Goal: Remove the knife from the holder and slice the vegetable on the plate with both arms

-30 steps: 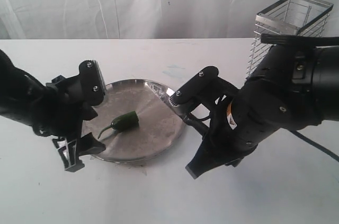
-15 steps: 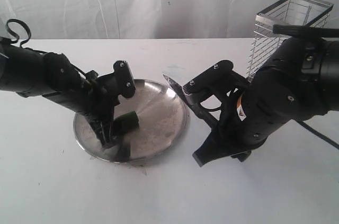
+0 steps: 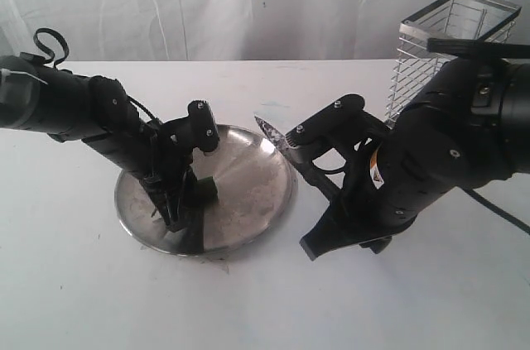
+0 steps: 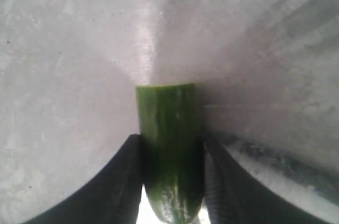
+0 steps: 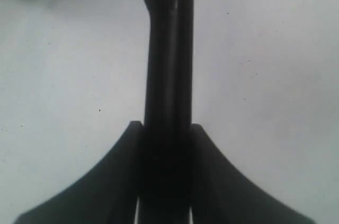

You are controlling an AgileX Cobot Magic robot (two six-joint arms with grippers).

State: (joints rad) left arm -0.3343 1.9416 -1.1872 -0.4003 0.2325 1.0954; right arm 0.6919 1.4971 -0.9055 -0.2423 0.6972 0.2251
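There is one plate [image 3: 248, 209], one vegetable [image 4: 170, 150], one knife [image 5: 167, 75], one holder [image 3: 451, 44] and two arms, all on one white table [image 3: 248, 309]. The plate is the landmark here.

The left gripper [image 3: 170, 201] is down over the left part of the plate. In the left wrist view its two fingers [image 4: 114, 181] press on both sides of the green vegetable, so it is clenched on the vegetable. The flat cut end of the vegetable sticks out past the fingertips and lies on the plate surface. In the exterior view only a small dark green piece shows beside the gripper, left of the plate's middle.

The right gripper [image 5: 165, 134] is off the plate, over the table at the plate's right side. It grips the black handle of the knife between both fingers. The blade tip [image 3: 267, 129] stands above the far right rim of the plate and does not touch the vegetable.

The right half of the plate is bare between the blade and the vegetable. The holder stands well to the right of the plate, behind the right arm [image 3: 447, 151]. The table in front of the plate has open room.
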